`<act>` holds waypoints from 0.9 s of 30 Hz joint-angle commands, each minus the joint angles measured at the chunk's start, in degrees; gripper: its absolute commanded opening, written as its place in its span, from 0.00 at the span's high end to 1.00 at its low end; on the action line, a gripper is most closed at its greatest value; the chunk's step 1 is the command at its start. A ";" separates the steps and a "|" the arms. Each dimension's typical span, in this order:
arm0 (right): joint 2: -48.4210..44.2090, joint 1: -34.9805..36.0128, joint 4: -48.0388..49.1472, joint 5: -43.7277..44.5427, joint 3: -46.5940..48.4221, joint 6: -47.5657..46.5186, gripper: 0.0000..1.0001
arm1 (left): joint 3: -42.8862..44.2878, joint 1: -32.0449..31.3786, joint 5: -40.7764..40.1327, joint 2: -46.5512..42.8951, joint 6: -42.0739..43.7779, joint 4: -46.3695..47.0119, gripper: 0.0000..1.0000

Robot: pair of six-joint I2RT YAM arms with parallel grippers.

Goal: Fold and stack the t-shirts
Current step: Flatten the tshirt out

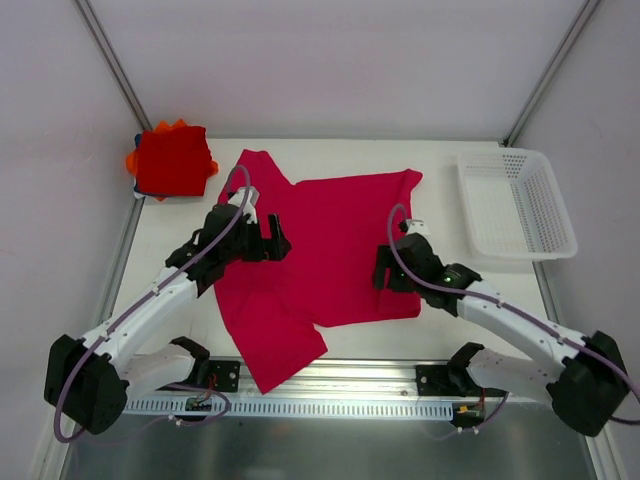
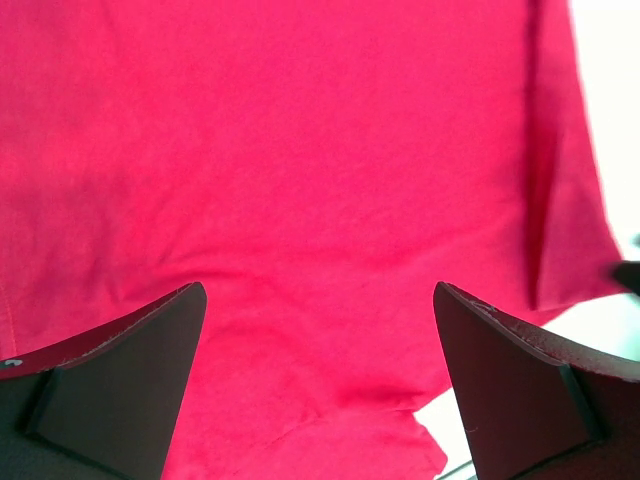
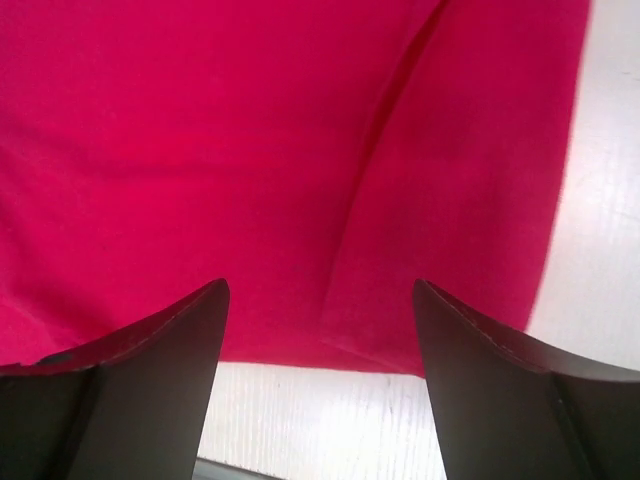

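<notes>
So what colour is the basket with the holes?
The basket is white, clearest from the top camera.

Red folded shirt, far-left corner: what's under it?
Under the red folded shirt, an orange shirt pokes out at its left and far edges; a blue edge shows near-left. Anything beneath those is covered.

a crimson-pink t-shirt [image 1: 330, 250] lies spread, partly rumpled, centrally; a folded red-topped stack [image 1: 172, 160] sits far left.
</notes>
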 commanded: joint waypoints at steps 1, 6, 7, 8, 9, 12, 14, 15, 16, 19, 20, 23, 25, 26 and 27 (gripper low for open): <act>7.73 2.03 4.50 2.13 4.75 1.96 0.22 | -0.77 0.22 2.46 -3.33 -0.38 -0.97 0.01; 11.36 2.21 7.76 1.25 4.23 3.11 0.22 | -3.94 0.31 2.38 -6.32 -1.44 -0.88 0.01; 11.54 2.38 8.11 1.25 4.06 3.19 0.23 | -4.29 0.31 2.46 -6.58 -1.61 -0.97 0.01; 11.63 2.38 8.11 1.51 3.71 3.37 0.23 | -4.99 0.31 2.64 -7.11 -2.05 -0.88 0.01; 11.54 2.30 8.11 1.69 3.70 3.37 0.23 | -5.26 0.22 2.64 -7.20 -2.23 -0.97 0.01; 11.54 2.38 7.76 2.48 3.35 3.37 0.23 | -6.22 0.31 3.52 -7.90 -3.28 -0.88 0.01; 11.71 2.47 7.93 3.36 2.83 3.54 0.28 | -7.19 0.31 4.05 -8.86 -3.90 -0.88 0.01; 12.15 2.38 8.37 3.62 2.48 3.46 0.31 | -7.63 0.31 4.05 -9.31 -3.99 -0.71 0.01; 12.68 2.38 8.72 3.71 2.30 3.46 0.32 | -7.98 0.31 3.96 -9.83 -4.25 -0.62 0.01; 15.48 2.38 8.99 4.15 2.47 3.98 0.34 | -9.39 0.22 3.78 -11.68 -4.43 -0.44 0.01; 16.19 2.38 9.34 4.15 2.47 4.16 0.35 | -9.91 0.22 3.61 -12.29 -4.51 -0.35 0.01; 18.30 2.47 10.92 3.89 2.12 4.69 0.35 | -10.71 0.22 3.61 -13.18 -4.60 0.00 0.01; 19.18 2.47 11.27 4.06 2.03 4.86 0.35 | -11.14 0.13 3.61 -13.44 -4.78 0.43 0.01; 19.88 2.38 11.36 4.24 2.21 4.95 0.35 | -11.76 0.13 3.61 -13.79 -4.78 0.79 0.01; 20.15 2.47 11.54 4.41 2.21 4.87 0.35 | -12.11 0.13 3.61 -14.05 -4.86 0.96 0.01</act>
